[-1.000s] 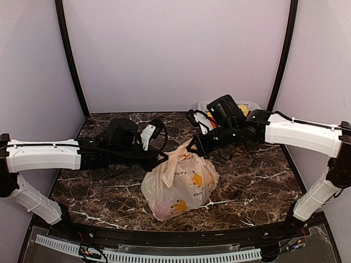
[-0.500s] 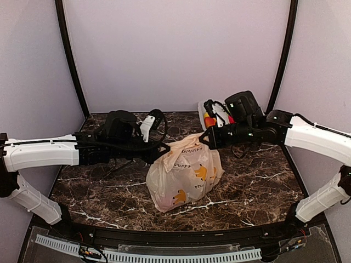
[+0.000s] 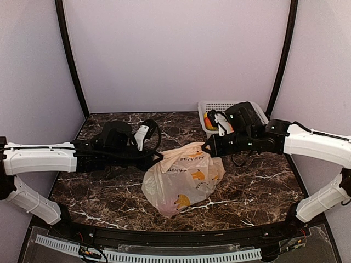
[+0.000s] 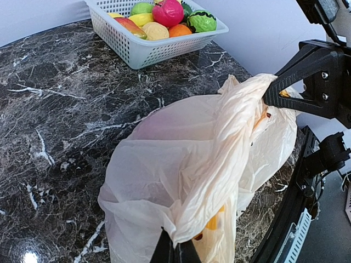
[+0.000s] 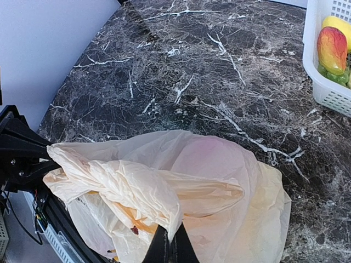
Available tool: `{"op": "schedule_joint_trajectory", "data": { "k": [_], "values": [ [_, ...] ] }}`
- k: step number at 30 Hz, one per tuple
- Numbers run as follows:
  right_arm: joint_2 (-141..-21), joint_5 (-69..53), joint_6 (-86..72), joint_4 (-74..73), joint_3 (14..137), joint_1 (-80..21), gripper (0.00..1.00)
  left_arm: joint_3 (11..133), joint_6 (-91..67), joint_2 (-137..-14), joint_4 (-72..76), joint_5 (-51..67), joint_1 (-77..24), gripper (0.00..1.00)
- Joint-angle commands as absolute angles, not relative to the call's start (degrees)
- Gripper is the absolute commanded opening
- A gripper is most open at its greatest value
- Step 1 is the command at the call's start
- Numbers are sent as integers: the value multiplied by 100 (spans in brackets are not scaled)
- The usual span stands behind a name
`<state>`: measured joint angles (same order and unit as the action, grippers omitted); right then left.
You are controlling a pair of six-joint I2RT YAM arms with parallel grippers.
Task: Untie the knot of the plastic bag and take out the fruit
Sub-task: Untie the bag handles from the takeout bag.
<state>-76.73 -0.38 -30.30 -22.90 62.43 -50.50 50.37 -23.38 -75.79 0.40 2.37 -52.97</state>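
The left gripper (image 3: 159, 155) is shut tight on a bunched strip of the plastic bag (image 3: 184, 178), at the bag's top left. The right gripper (image 3: 207, 147) is pinched shut on the other end of that strip. The thin plastic is pulled tight between the two. The bag is sat in the middle of the table (image 3: 98, 183), which is dark stone with white lines. A white basket (image 3: 219, 103) full of toy fruit (image 4: 168, 12) is seen at the back right, apart from the bag. Pale purple walls (image 3: 175, 55) are seen all round.
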Motion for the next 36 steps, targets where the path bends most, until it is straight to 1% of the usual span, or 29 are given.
{"op": "schedule_joint_trajectory", "data": {
  "k": [1, 3, 4, 5, 6, 7, 8, 10, 12, 19, 25, 26, 28, 31, 32, 34, 36],
  "values": [
    [-7444, -124, -2990, -2103, 6272, -4948, 0, 5141, -2157, -7265, -247, 316, -5221, 2],
    [-7451, -201, -2937, -2096, 6331, -4948, 0, 5390, -1937, -7259, -508, 324, -5223, 9],
    [-7471, -234, -2916, -2104, 6363, -4948, 0, 5590, -1865, -7264, -610, 325, -5222, 20],
    [-7491, -256, -2903, -2109, 6398, -4948, 0, 5696, -1714, -7296, -827, 329, -5223, 26],
    [-7509, -281, -2901, -2109, 6417, -4944, 0, 5880, -1644, -7313, -919, 333, -5226, 38],
    [-7525, -312, -2902, -2108, 6438, -4947, 0, 5981, -1501, -7352, -1102, 333, -5229, 44],
    [-7547, -350, -2898, -2107, 6453, -4948, 0, 6164, -1432, -7376, -1184, 334, -5233, 56],
    [-7596, -398, -2893, -2099, 6482, -4948, 0, 6448, -1257, -7494, -1365, 312, -5268, 67],
    [-7630, -421, -2894, -2084, 6486, -4946, 0, 6741, -1104, -7682, -1544, 247, -5343, 72],
    [-7727, -468, -2895, -2021, 6530, -4948, 0, 7291, -874, -8401, -1653, 266, -5533, 75],
    [-7757, -505, -2913, -1983, 6557, -4946, 0, 7419, -718, -8696, -1786, 94, -5613, 75],
    [-7760, -511, -2922, -1979, 6549, -4944, 0, 7418, -709, -8707, -1793, 78, -5616, 74],
    [-7764, -518, -2943, -1986, 6545, -4948, 0, 7418, -704, -8710, -1778, 66, -5627, 65],
    [-7774, -525, -2971, -1986, 6531, -4948, 0, 7387, -714, -8719, -1676, 80, -5637, 58],
    [-7777, -531, -2975, -1986, 6542, -4948, 0, 7373, -712, -8730, -1664, 93, -5635, 54],
    [-7793, -541, -2979, -1986, 6547, -4948, 0, 7366, -708, -8757, -1640, 111, -5638, 51],
    [-7798, -552, -2980, -1991, 6556, -4950, 0, 7377, -704, -8794, -1612, 130, -5635, 50]
  ]
}}
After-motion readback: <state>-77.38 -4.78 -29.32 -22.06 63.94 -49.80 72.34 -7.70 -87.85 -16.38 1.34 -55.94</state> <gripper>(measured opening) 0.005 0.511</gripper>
